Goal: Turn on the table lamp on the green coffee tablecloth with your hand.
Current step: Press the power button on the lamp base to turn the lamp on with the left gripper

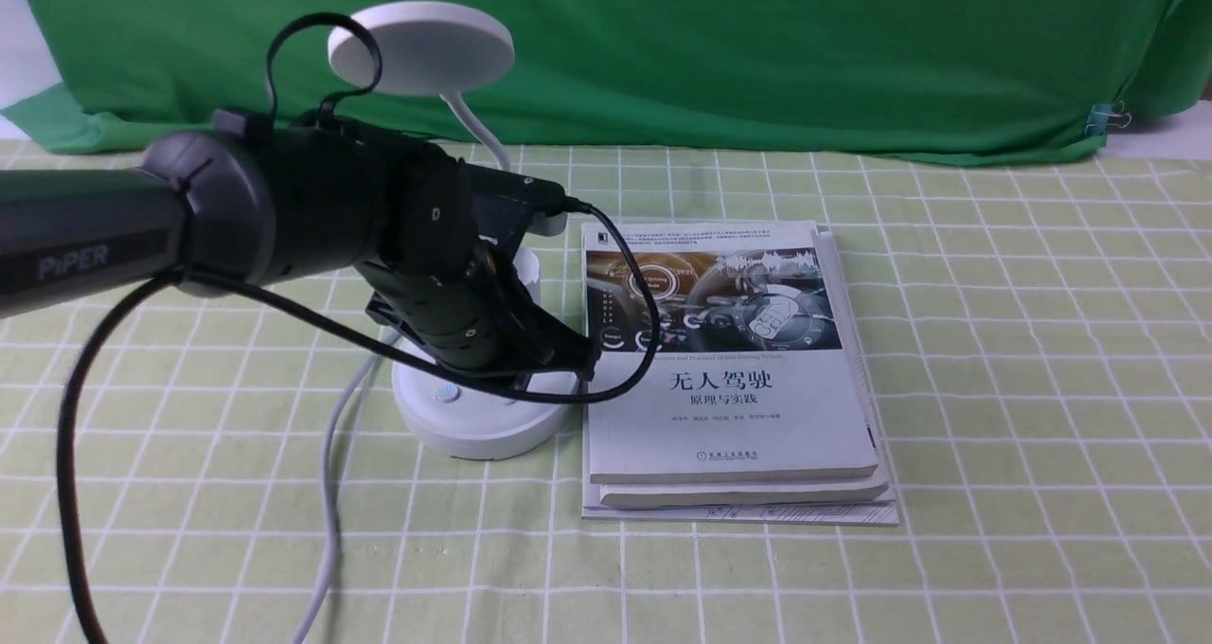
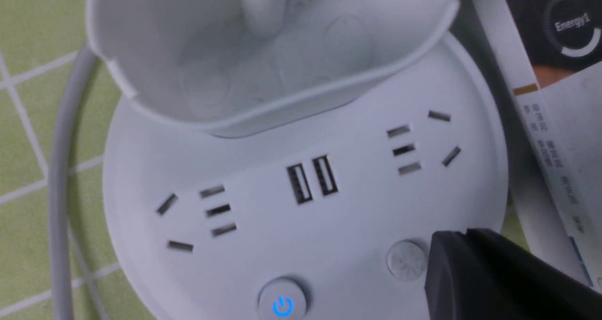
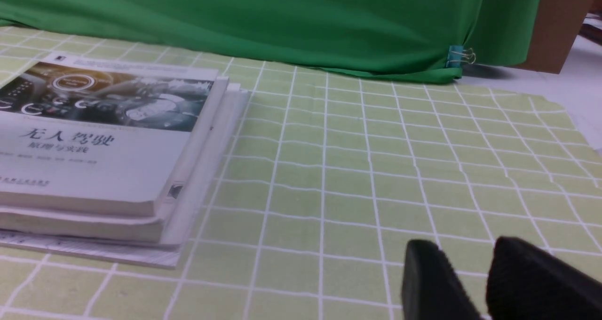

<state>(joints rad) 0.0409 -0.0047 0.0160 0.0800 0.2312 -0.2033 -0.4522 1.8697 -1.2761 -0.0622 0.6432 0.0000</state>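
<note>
The lamp (image 1: 488, 417) stands on the green tablecloth (image 1: 1023, 388), just beside the books (image 1: 729, 379). Over its base hangs the left pincer (image 2: 451, 259), closed on nothing; the right pincer (image 3: 470, 268) has its tips slightly apart.

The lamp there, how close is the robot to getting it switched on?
The left arm already has its gripper over the base of the lamp. It now hovers by the two buttons, beside the plain one; the other button shows a blue power symbol. The lamp's disc head shows no clear glow, so the switching on probably remains; I can't tell whether a button is being pressed.
</note>
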